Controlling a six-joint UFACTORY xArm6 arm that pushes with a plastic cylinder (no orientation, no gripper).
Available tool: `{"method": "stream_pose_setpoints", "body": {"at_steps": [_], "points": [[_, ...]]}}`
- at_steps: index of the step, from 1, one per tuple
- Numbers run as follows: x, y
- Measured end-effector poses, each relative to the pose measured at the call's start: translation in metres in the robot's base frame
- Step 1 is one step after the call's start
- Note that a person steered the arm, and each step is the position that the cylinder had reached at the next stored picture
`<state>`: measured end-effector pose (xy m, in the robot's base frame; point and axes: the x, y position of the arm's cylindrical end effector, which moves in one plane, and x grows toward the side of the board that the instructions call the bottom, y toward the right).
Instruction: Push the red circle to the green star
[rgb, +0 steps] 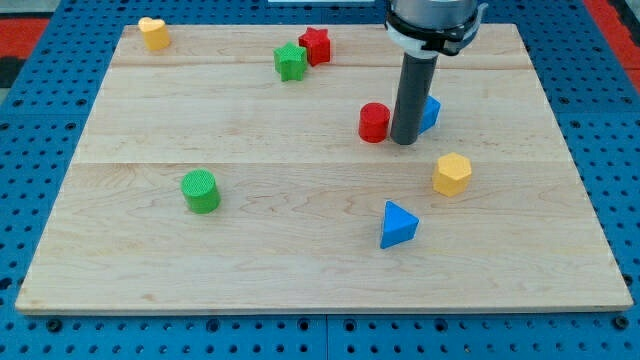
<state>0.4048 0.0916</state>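
Observation:
The red circle (374, 122) is a short red cylinder right of the board's middle. The green star (290, 61) sits up and to the left of it, near the view's top, touching a red star (316, 46). My tip (404, 141) is on the board just right of the red circle, about touching it. A blue block (430, 113) is partly hidden behind the rod on its right.
A yellow heart (153, 33) lies at the top left corner. A green cylinder (201, 191) is at lower left. A yellow hexagon (452, 173) lies below and right of my tip, and a blue triangle almost straight below my tip. The wooden board (300, 270) rests on a blue pegboard.

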Motion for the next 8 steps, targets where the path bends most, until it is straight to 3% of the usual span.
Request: {"method": "stream_pose_setpoints", "body": {"at_steps": [6, 8], "points": [[-0.100, -0.079], [-0.096, -0.075]]}}
